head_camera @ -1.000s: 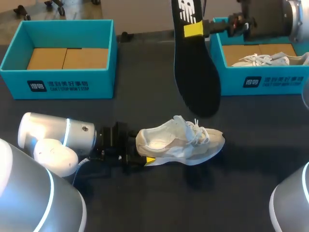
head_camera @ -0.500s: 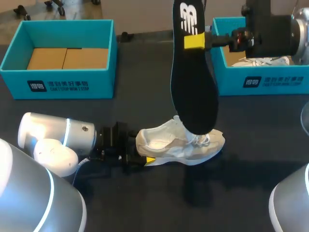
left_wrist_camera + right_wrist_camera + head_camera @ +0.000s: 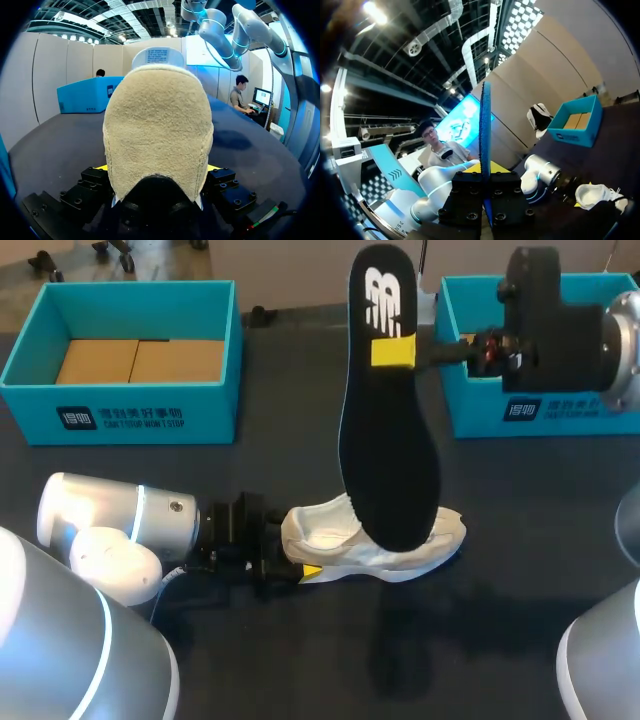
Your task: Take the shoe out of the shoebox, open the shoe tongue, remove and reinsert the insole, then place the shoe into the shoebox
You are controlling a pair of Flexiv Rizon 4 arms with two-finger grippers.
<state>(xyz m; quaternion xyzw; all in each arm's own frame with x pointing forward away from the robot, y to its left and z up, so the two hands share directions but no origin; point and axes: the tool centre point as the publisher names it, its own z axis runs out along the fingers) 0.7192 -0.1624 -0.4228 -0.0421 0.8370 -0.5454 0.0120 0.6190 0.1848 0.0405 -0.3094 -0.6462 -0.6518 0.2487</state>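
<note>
The head view shows the black insole (image 3: 388,440) broadside at the centre of the frame. It is a long, rounded slab with a white mark at its upper, heel end, and it is hung toe-down in front of the shoe (image 3: 340,545). Whether toe and shoe touch cannot be told. The insole is pinched near its heel between the closed fingers of the right gripper (image 3: 396,350), which enters from the upper right past the teal cardboard right shoebox (image 3: 470,405). In the right wrist view the insole (image 3: 485,125) is reduced to a thin blue edge rising straight from between the gripper's (image 3: 485,170) fingers, and the shoe (image 3: 597,195) is seen small on the table ahead. The cream shoe is laid on its sole on the dark table (image 3: 300,660), lower centre, with its pale lining exposed. Only the left wrist view presents the shoe (image 3: 157,115) from behind: a fuzzy, suede-like beige heel, rounded, clamped from both sides by the left gripper (image 3: 157,169). The left shoebox (image 3: 125,360), upper left, is floored with plain brown cardboard.
</note>
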